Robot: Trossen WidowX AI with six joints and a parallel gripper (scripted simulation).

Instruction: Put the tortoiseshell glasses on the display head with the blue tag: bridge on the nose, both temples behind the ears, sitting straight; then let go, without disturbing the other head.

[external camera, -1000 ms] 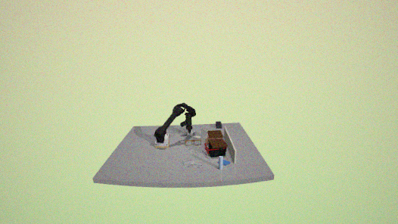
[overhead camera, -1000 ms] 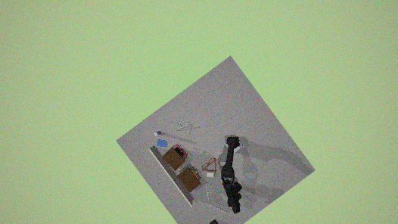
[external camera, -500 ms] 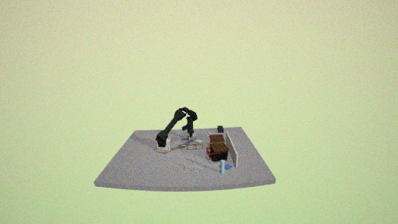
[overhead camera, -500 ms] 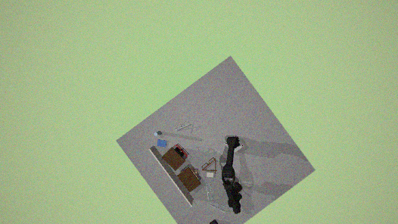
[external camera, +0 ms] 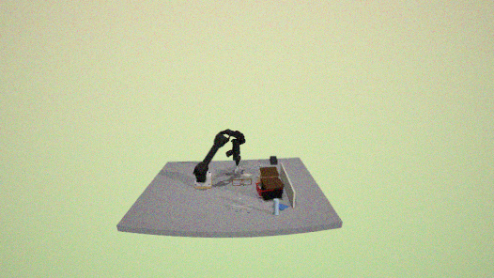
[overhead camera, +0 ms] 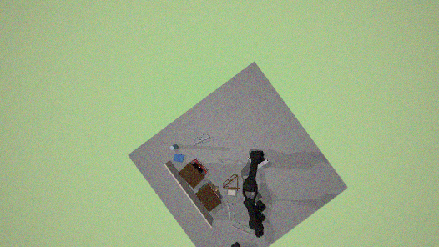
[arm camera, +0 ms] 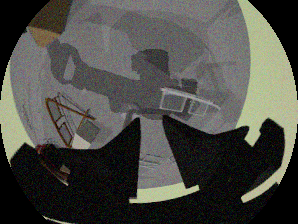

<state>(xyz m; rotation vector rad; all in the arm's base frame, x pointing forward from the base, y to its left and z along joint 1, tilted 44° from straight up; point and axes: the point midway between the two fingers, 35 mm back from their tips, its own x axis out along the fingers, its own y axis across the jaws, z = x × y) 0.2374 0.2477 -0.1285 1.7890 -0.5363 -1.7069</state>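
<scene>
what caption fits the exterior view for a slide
Arm's claw hangs part-open and empty to one side of the tortoiseshell glasses, which lie on the grey table beside two brown display heads.

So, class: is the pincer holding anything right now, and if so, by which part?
Nothing is held. The pincer is partly open above the table, and the tortoiseshell glasses lie on the surface, apart from it.

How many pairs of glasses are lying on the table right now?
2. The tortoiseshell glasses lie beside the arm, near the brown heads. A pale, thin-framed pair lies to one side of the blue tag. Others may be hidden.
</scene>
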